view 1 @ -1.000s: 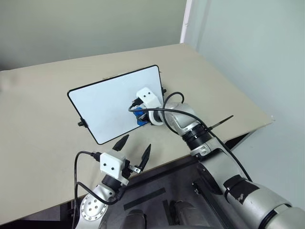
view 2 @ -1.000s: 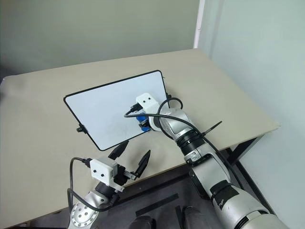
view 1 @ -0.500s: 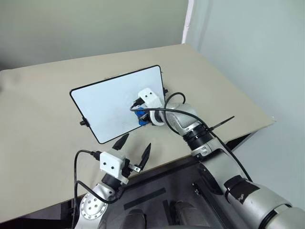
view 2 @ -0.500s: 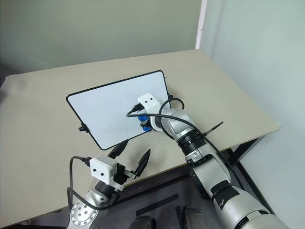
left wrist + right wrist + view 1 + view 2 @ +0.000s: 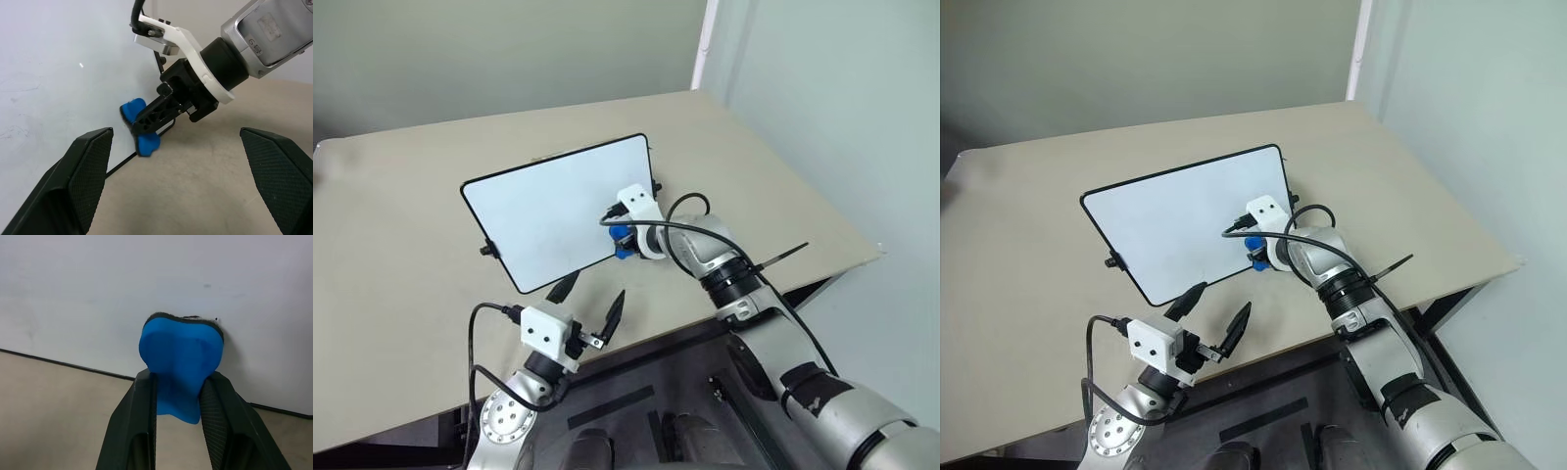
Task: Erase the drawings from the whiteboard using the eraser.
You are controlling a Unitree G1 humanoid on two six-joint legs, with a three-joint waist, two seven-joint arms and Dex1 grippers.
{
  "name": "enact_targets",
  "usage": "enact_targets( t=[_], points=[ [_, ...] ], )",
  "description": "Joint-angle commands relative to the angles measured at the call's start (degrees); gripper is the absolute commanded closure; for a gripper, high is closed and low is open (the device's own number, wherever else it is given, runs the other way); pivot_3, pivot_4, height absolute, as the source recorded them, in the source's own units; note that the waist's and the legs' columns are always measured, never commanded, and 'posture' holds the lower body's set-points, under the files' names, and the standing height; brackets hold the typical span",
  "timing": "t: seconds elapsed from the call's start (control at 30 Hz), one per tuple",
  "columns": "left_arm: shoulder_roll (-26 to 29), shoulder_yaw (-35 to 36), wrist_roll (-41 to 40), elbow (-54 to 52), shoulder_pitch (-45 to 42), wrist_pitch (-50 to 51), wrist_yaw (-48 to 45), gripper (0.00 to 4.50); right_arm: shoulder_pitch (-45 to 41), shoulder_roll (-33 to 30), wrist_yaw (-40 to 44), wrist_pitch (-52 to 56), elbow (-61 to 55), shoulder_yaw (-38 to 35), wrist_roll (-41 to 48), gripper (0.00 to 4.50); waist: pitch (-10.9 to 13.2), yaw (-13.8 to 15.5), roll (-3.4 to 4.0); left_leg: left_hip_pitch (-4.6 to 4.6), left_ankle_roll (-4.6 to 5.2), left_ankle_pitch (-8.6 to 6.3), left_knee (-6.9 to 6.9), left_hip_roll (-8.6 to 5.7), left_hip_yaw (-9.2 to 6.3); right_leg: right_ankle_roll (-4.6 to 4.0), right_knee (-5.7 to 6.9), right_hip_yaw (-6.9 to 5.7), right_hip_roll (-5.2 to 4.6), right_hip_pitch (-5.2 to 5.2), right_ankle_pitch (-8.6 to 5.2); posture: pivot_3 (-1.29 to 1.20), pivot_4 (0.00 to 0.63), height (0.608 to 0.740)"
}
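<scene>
- Beige table (image 5: 401, 245) in a plain room with pale grey-green walls, nothing else on the tabletop besides the board, so no clutter to worry about.
- Right on it sits the whiteboard (image 5: 543, 211), propped up at a tilt and skewed to the table edges, black rim all round, small knobs on its sides.
- Eraser (image 5: 182, 357) is the little blue block, dark felt side pushed against the white surface close to the board's near edge, towards its right-hand corner. Looks squashed a bit by the squeeze.
- Right gripper (image 5: 178, 401) has its two black fingers pinched on the eraser's sides, angled down onto the board.
- Drawings: honestly can't spot a clear blue scribble anywhere. Only faint grey smudges show on the board in the left wrist view, plus a tiny dark speck near the felt in the right one, so I'd guess most of it is gone.
- For the wipe itself, I'd keep the felt flat and pressed, sweep in short strokes over any leftover marks, and stay off the rim so the block doesn't catch and twist out of the pinch.
- Board isn't held down by anything, so too hard a push could slide it.
- Left gripper (image 5: 586, 305) hangs near the table's front edge, fingers spread wide, holding nothing, close to the board's near corner but not touching.
</scene>
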Motion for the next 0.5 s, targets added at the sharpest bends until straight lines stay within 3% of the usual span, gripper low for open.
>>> enact_targets(
  t=[0.03,0.5],
  points=[
    [-0.26,0.04,-0.22,-0.88,-0.17,-0.65,-0.01,0.00,-2.48,-1.36,-3.10,-0.11,1.25,-1.95,-1.34,3.25,-0.02,0.02,-0.01,0.00,0.00,0.00,0.00,0.01,0.00,-0.01,0.00,-0.01,0.00,0.00,0.02,0.00,0.150,0.730],
    [-0.31,-0.15,-0.06,-1.53,0.26,-0.70,-0.01,0.00,-4.20,3.86,-1.80,-1.13,0.17,-0.31,-0.15,3.25,-0.08,-0.40,0.01,0.04,0.01,0.01,0.04,0.04,0.07,0.01,0.00,-0.08,0.00,-0.05,0.10,0.00,0.150,0.730]
  ],
)
